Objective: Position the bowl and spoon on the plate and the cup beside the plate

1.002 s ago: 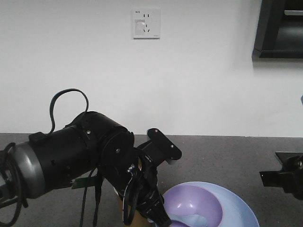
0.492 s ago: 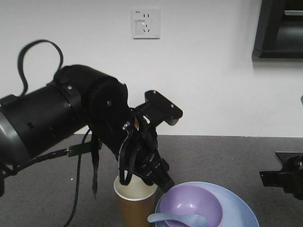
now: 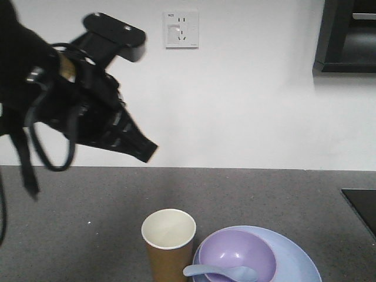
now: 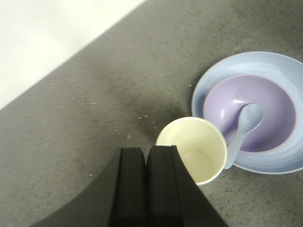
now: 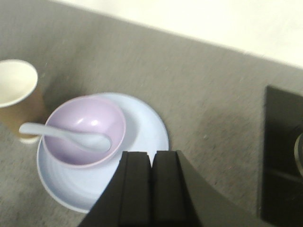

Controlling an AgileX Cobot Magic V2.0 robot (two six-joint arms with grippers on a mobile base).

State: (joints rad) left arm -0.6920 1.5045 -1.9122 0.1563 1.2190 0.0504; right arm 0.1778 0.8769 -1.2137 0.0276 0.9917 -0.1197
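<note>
Brown cup (image 3: 168, 244) stands touching the plate (image 3: 296, 258); I lift my closed, empty left hand (image 4: 147, 161) straight clear of it

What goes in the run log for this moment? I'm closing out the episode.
cup: upright beside plate | bowl: on plate | spoon: in bowl | left gripper: shut, raised, empty | right gripper: shut, empty

- Your plate (image 3: 296, 258) is pale blue, round and shallow, lying flat on the grey counter.
- Your bowl (image 3: 238, 254), lavender and plain, sits upright on the plate, toward its cup side.
- Your spoon (image 3: 220, 272) rests scoop-down inside the bowl, handle over the rim toward the cup.
- Your cup (image 3: 168, 242), brown paper with white inside, stands upright just beside the plate.
</note>
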